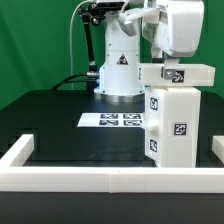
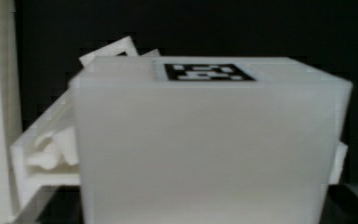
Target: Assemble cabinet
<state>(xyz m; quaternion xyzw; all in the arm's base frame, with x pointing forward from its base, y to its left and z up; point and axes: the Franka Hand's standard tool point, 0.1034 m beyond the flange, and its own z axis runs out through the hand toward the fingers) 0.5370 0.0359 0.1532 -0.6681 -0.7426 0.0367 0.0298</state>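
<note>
- The cabinet (image 1: 170, 125) stands upright on the black table (image 1: 60, 130), on the exterior view's right. It is the landmark for everything below.
- It looks like a tall white boxy body with square tags on its near face, and a flatter white slab lies across its top, overhanging a little. Whether that slab is seated as a finished top or only resting there, I cannot tell.
- The tool (image 1: 168, 62) sits directly above the cabinet, right at the top slab. One of its fingertips shows in front of the slab's near face.
- In the wrist view a big white block with one tag on its upper face (image 2: 208, 72) fills the picture, with a thinner white piece (image 2: 60, 120) leaning beside it. No finger shows clearly.
- State of the tool: the jaws appear partly closed around the top of the cabinet, but I cannot tell whether they grip it, merely bracket it, or stand free.
- The marker board (image 1: 112, 121) lies flat on the table well behind the cabinet, toward the exterior view's left. The low white border wall (image 1: 90, 178) runs in front of the cabinet.
- Progress, as a judgement: the body seems largely together, since no loose parts lie around the cabinet. What likely remains is seating or securing the top piece.
</note>
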